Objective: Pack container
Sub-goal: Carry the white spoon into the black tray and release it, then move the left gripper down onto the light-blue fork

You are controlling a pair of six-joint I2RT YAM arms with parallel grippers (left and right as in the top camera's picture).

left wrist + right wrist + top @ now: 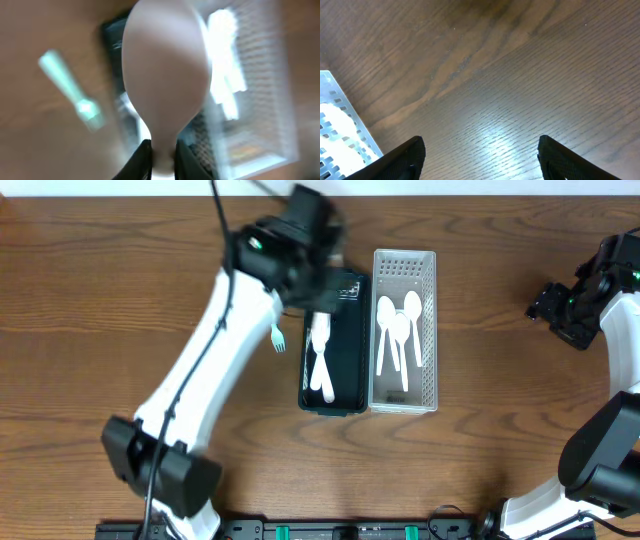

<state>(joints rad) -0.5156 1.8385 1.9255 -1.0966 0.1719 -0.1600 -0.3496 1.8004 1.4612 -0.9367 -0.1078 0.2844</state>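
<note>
My left pincer [162, 161] is shut tight on the thin handle of a white spoon [165, 70]. I hold it by the handle so the round end sticks out in front and can go in first. The picture is blurry, so I think I am moving.

From above, I am at the 12 o'clock end of the dark box [350, 350]. Some white pieces [320, 368] lie in it. At its 3 o'clock side sits the white basket [428, 330], with other spoons [398, 330] inside. I think my spoon belongs in the dark box.

A little fork [278, 337] waits on the table [520, 75] at the box's 9 o'clock side.

My right pincer [482, 160] is wide open and holds nothing. It sits far off at 3 o'clock, out of the way.
</note>
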